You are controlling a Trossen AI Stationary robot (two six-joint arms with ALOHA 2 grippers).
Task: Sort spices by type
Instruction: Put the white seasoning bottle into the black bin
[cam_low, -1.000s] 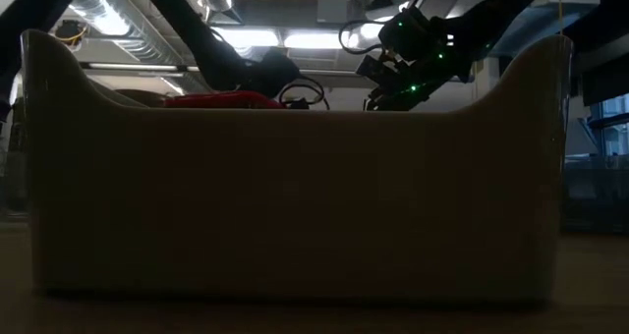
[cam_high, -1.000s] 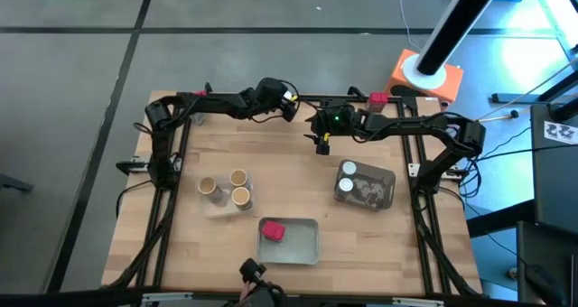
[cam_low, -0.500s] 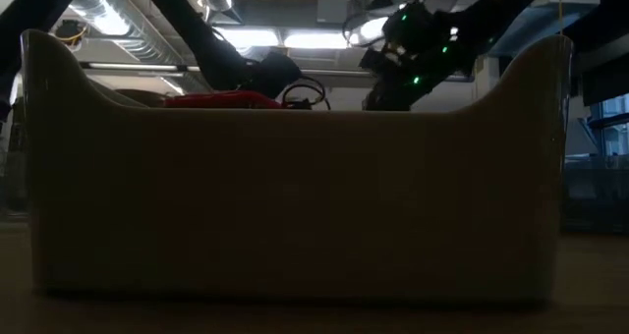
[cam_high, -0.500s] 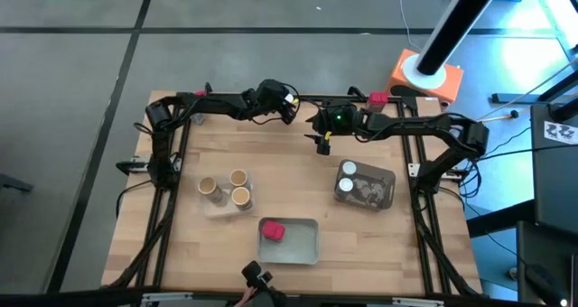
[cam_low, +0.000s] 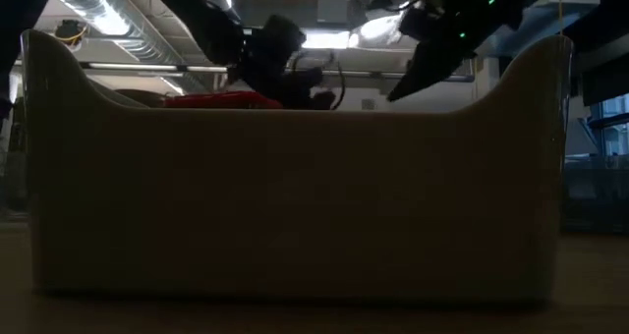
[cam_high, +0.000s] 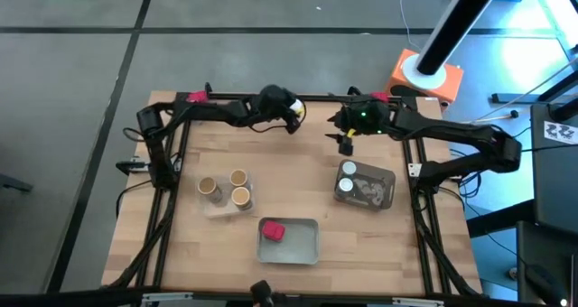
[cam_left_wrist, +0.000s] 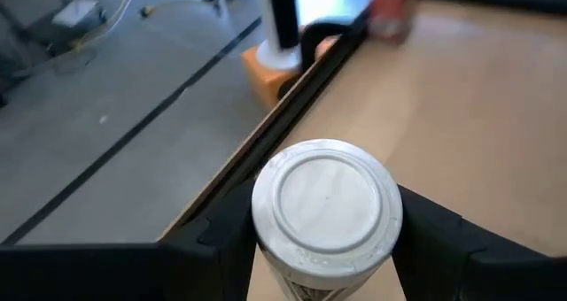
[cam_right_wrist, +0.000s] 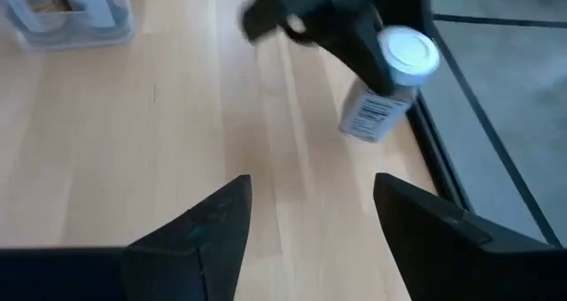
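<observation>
Since the earlier frame, left gripper [cam_high: 295,119] had closed on a white-lidded jar [cam_left_wrist: 327,204] at upper centre; right gripper [cam_high: 344,145] stood open, empty.

- Overhead camera looks straight down on my whole table [cam_high: 298,162].
- Low camera sits against a tray wall [cam_low: 295,206].
- Both my wrist cameras share the white-lidded jar [cam_left_wrist: 326,208].

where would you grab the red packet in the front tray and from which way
Take the red packet across its two longer edges, coming straight down from above. It lies flat in the front tray, close to the tray's left wall, so a side approach would likely meet the wall first.
</observation>
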